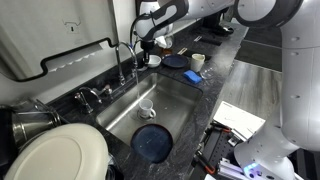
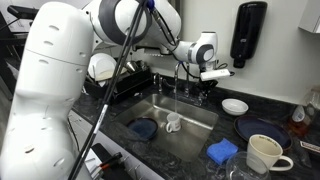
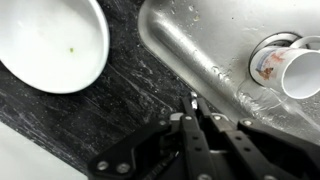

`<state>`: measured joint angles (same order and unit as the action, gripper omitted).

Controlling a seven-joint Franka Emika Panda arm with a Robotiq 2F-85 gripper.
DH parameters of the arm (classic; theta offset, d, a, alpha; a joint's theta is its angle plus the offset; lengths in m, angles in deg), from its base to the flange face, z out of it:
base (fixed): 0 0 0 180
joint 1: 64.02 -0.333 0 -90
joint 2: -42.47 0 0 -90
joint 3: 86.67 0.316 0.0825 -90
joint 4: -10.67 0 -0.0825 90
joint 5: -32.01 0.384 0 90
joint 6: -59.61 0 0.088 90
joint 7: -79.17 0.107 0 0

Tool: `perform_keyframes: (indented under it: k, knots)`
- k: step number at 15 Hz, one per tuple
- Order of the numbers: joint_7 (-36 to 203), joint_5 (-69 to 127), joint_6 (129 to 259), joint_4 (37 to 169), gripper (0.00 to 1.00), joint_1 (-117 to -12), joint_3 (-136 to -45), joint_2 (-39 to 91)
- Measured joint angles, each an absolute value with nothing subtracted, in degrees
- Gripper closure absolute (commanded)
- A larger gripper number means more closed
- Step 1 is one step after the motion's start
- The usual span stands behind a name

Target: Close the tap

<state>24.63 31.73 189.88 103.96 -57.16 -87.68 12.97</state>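
One gripper [image 2: 218, 72], fingers pressed together on something thin, hovers beside the tap [image 2: 179, 78]. Contact apparent; closing is already done.

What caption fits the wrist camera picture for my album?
Shut gripper over dark counter, white bowl nearby, mug standing in the sink.
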Motion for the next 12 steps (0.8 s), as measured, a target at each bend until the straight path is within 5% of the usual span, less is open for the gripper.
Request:
perform_keyframes:
  k: [12]
  knots:
    - [1.5, 32.5, 190.2, 99.3, 0.98, -51.8, -83.4, 9.7]
